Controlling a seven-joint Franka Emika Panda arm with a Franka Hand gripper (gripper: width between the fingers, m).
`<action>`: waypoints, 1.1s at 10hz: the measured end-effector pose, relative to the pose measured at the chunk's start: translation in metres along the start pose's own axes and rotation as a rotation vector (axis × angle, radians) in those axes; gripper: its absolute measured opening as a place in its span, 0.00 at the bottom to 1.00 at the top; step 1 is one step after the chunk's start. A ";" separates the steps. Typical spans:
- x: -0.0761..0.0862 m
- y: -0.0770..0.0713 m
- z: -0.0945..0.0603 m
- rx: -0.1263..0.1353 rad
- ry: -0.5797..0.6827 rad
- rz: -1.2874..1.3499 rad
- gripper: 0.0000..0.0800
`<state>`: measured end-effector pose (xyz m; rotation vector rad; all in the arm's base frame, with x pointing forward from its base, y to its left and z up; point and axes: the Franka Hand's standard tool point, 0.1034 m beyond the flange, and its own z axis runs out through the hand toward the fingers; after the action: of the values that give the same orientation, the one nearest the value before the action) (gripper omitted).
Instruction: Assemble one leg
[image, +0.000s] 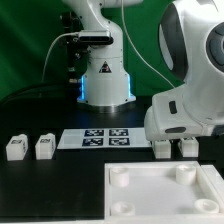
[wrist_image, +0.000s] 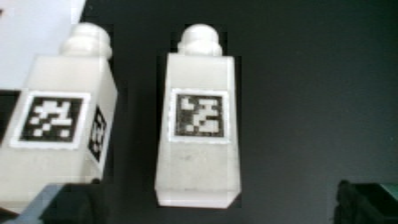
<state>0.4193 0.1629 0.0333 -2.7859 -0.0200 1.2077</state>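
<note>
Two white legs lie side by side under my gripper. In the wrist view the leg (wrist_image: 205, 125) with a tag on top lies between my open fingers, and a second leg (wrist_image: 63, 115) lies beside it. My gripper (wrist_image: 210, 205) is open and holds nothing; its fingertips (wrist_image: 370, 200) are at the frame's edge. In the exterior view the gripper (image: 172, 138) hangs just above these two legs (image: 163, 149) (image: 186, 146) at the right. Two more legs (image: 15, 148) (image: 44, 147) stand at the exterior view's left.
The large flat white tray-like piece (image: 150, 200) with round corner sockets lies in front at the right. The marker board (image: 100, 137) lies in the middle. The robot's base (image: 103, 80) stands behind it. The table is black.
</note>
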 end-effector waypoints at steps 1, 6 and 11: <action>-0.001 0.000 0.006 -0.003 -0.011 0.004 0.81; 0.002 -0.005 0.030 -0.018 -0.045 0.000 0.81; 0.004 -0.004 0.031 -0.018 -0.039 -0.004 0.45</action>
<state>0.3996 0.1702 0.0102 -2.7758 -0.0397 1.2670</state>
